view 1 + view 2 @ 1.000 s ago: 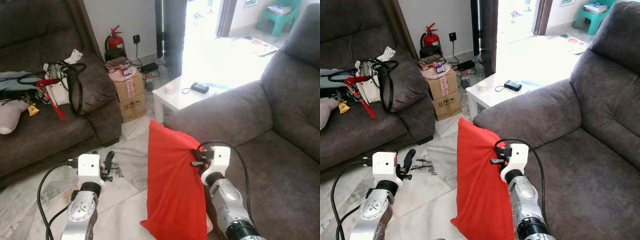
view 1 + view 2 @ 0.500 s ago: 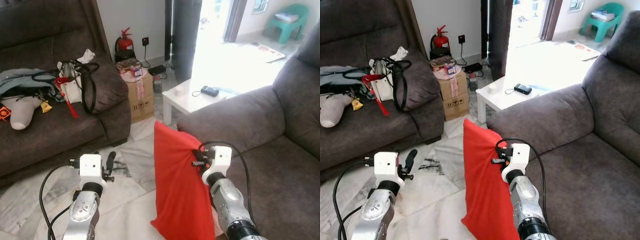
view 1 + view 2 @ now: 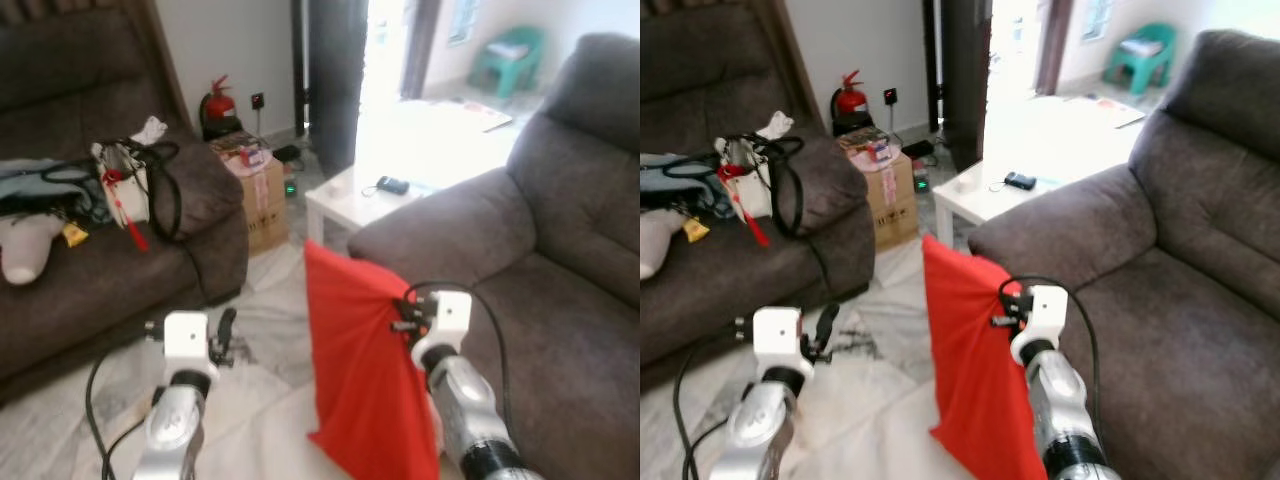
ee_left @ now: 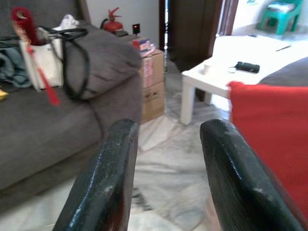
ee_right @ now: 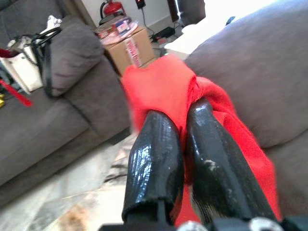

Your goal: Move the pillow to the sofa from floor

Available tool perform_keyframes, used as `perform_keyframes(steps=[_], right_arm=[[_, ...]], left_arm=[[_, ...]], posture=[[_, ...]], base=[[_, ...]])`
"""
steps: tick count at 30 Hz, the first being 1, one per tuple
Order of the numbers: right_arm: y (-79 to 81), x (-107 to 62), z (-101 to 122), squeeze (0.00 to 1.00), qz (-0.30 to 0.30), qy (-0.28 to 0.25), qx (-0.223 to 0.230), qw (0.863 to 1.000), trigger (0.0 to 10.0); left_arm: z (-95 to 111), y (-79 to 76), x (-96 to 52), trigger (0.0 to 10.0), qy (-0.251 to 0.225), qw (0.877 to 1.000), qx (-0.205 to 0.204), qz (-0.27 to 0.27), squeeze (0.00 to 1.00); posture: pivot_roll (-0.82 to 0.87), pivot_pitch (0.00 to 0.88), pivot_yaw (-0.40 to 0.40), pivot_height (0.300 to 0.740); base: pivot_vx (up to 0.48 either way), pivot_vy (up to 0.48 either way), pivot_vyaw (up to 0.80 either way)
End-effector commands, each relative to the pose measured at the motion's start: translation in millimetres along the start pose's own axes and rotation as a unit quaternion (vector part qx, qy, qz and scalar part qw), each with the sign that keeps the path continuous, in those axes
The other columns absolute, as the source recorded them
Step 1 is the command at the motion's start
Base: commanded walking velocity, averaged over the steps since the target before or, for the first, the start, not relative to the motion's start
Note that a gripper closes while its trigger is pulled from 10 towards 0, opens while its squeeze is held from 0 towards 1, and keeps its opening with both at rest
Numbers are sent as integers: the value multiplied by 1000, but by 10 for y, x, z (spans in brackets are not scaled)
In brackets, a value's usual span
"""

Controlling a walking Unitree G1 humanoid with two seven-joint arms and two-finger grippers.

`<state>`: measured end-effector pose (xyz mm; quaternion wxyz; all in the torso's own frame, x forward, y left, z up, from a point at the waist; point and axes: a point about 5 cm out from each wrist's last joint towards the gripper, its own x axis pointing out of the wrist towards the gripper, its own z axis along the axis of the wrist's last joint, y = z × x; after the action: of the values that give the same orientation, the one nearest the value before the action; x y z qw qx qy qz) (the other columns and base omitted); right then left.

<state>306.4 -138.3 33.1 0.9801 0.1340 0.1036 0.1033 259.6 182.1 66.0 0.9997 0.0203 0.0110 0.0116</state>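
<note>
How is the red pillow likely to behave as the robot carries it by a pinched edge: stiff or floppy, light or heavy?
The red pillow is probably soft and floppy: its fabric bunches where the right gripper pinches it, and the rest hangs down. It seems light, since one edge grip holds it off the floor. It may swing or slip, as the jaws hold only a small fold.

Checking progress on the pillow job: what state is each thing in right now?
Red pillow: lifted, hanging upright, pinched at its edge.
Right gripper: shut on the pillow.
Left gripper: open, holding nothing.
Grey sofa: seat bare, no pillow on it yet.
White handbag: upright on the other sofa.
</note>
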Motion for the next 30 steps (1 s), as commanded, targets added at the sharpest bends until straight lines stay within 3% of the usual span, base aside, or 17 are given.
perform_keyframes(steps=[1,17,30], right_arm=[[39,110,333,0,15,-69,-21,997,10000],[27,112,325,0,16,-62,-33,997,10000],[-5,120,313,0,4,-54,-23,998,10000]], left_arm=[[37,-15,22,10000,-6,1000,-6,1,0],[26,-30,17,10000,-6,1000,-8,4,0],[17,-50,23,10000,-6,1000,-9,2,0]], posture=[[90,3,21,740],[87,2,12,740],[83,0,11,740]], base=[[0,356,0],[0,349,0],[0,0,0]])
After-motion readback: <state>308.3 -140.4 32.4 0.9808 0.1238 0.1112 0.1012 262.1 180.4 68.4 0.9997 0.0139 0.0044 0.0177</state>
